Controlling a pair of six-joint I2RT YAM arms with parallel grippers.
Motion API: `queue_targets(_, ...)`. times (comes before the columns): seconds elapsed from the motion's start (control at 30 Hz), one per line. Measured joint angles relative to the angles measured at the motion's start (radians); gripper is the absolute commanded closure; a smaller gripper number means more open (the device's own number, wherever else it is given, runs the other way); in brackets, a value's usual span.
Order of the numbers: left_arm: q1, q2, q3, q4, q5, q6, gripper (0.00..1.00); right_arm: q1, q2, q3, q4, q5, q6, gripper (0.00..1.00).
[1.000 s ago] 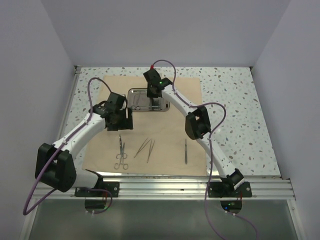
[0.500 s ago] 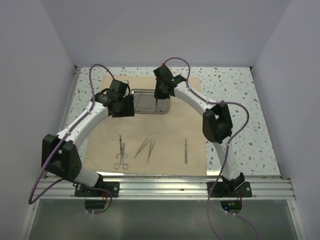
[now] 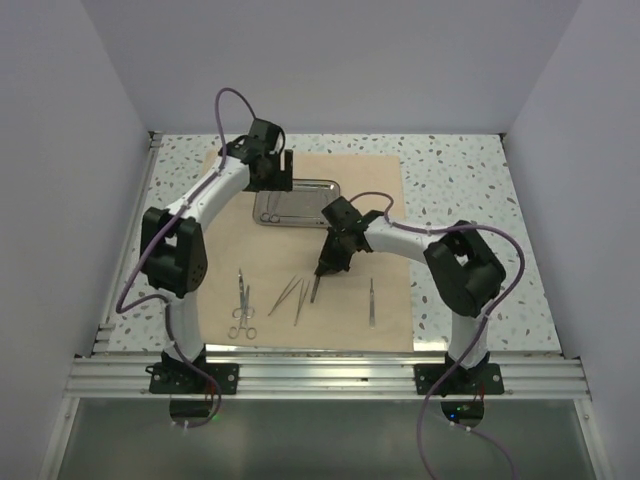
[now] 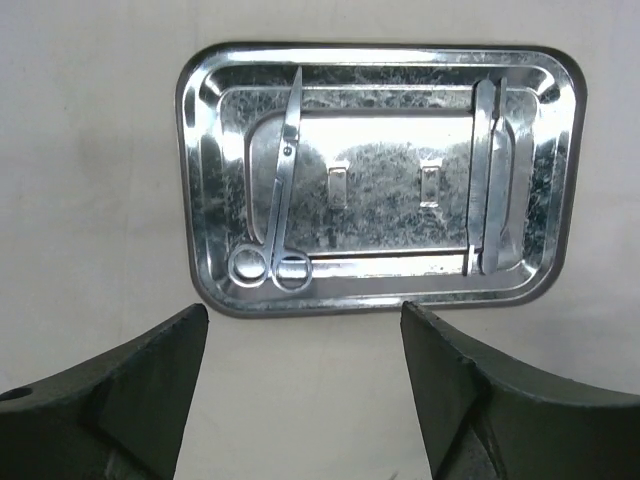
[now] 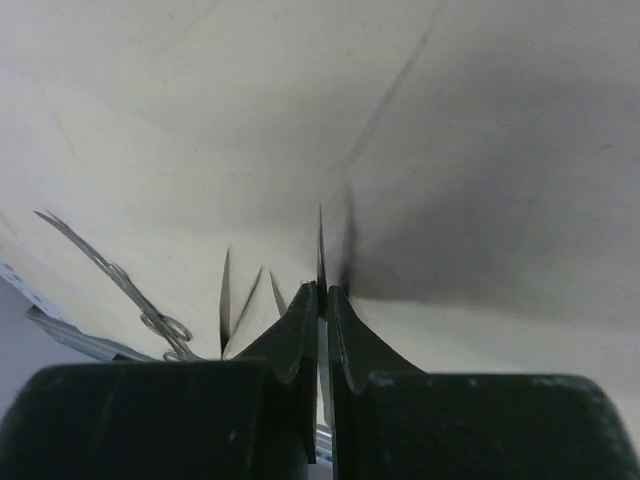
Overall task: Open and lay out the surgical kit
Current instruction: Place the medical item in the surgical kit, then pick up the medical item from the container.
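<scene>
The beige cloth wrap [image 3: 385, 190] lies open and flat. The steel tray [image 3: 331, 186] sits on its far part. In the left wrist view the tray [image 4: 380, 300] holds small scissors [image 4: 283, 190] and two thin scalpel-like tools [image 4: 485, 180]. My left gripper [image 3: 272, 178] is open and empty at the tray's far edge, jaws wide above the cloth [image 4: 300, 400]. My right gripper [image 3: 320, 272] is shut on a thin metal tool [image 5: 321, 235], low over the cloth [image 5: 470, 150] beside the laid-out tweezers [image 3: 287, 292].
On the cloth's near part lie ring-handled forceps [image 3: 242, 305], a second pair of tweezers [image 3: 302, 300] and a thin scalpel-like tool [image 3: 371, 302]. Speckled tabletop [image 3: 470, 200] shows right of the cloth. Grey walls enclose three sides.
My right gripper moved from the tray toward me, down to the cloth beside the tweezers, with a thin tool in it. My left arm swung round to the tray's far edge.
</scene>
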Motion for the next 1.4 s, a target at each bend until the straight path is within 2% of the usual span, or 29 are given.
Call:
queue_targets(0.1, 0.003, 0.079, 0.086, 0.002, -0.006, 0.016, 0.2, 0.037, 0.034, -0.032, 0.043, -0.064, 0.047, 1.0)
queue_targets(0.13, 0.003, 0.103, 0.11, 0.003, -0.009, 0.021, 0.21, 0.044, 0.045, -0.032, 0.056, -0.085, 0.053, 0.9)
queue_targets(0.17, 0.003, 0.124, 0.129, 0.005, -0.011, 0.025, 0.23, 0.055, 0.058, -0.024, 0.066, -0.111, 0.058, 0.69)
queue_targets(0.2, 0.004, 0.144, 0.141, 0.006, -0.013, 0.031, 0.24, 0.06, 0.066, -0.013, 0.062, -0.13, 0.063, 0.37)
queue_targets(0.23, 0.004, 0.162, 0.15, 0.007, -0.013, 0.037, 0.25, 0.065, 0.081, 0.012, 0.046, -0.145, 0.057, 0.3)
queue_targets(0.33, 0.005, 0.212, 0.167, 0.008, -0.013, 0.048, 0.31, 0.071, 0.105, 0.121, -0.032, -0.163, 0.003, 0.22)
queue_targets(0.5, 0.005, 0.298, 0.191, 0.026, -0.009, 0.058, 0.35, 0.054, 0.073, 0.267, -0.201, -0.093, -0.113, 0.22)
queue_targets(0.8, 0.006, 0.462, 0.353, 0.06, -0.025, 0.076, 0.4, -0.09, -0.156, 0.243, -0.406, 0.018, -0.227, 0.23)
queue_targets(1.0, 0.013, 0.527, 0.439, 0.069, -0.055, 0.077, 0.45, -0.152, -0.18, 0.225, -0.444, 0.032, -0.249, 0.23)
queue_targets(1.1, 0.019, 0.529, 0.441, 0.077, -0.062, 0.077, 0.51, -0.16, -0.179, 0.225, -0.458, 0.032, -0.258, 0.24)
queue_targets(1.23, 0.026, 0.526, 0.424, 0.096, -0.066, 0.077, 0.66, -0.17, -0.153, 0.233, -0.462, 0.027, -0.267, 0.23)
queue_targets(1.4, 0.026, 0.476, 0.314, 0.188, -0.076, 0.08, 0.76, -0.194, -0.097, 0.252, -0.467, 0.026, -0.275, 0.23)
